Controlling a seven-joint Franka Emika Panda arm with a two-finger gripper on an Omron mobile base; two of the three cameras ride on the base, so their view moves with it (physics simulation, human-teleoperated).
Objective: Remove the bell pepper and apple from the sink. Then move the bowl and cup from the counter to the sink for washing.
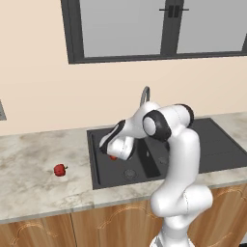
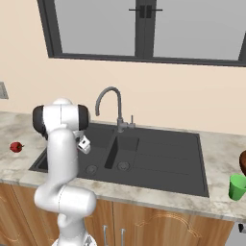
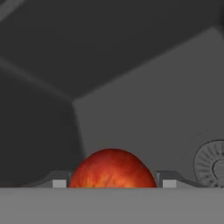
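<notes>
End effector (image 3: pixel 112 183) is down in the sink (image 1: pixel 212 144), left basin, fingers on either side of the apple (image 3: pixel 112 169) and holding it. Round drain (image 3: pixel 212 162) sits off to one side of it. Bell pepper (image 1: pixel 60 169) lies on the bench (image 1: pixel 34 164), left of the sink. Green cup (image 2: pixel 237 187) stands on the bench right of the sink, bowl (image 2: pixel 243 162) just behind it at frame edge.

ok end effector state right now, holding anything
end effector: closed on the apple, one finger on each side of it, over the sink basin
</notes>
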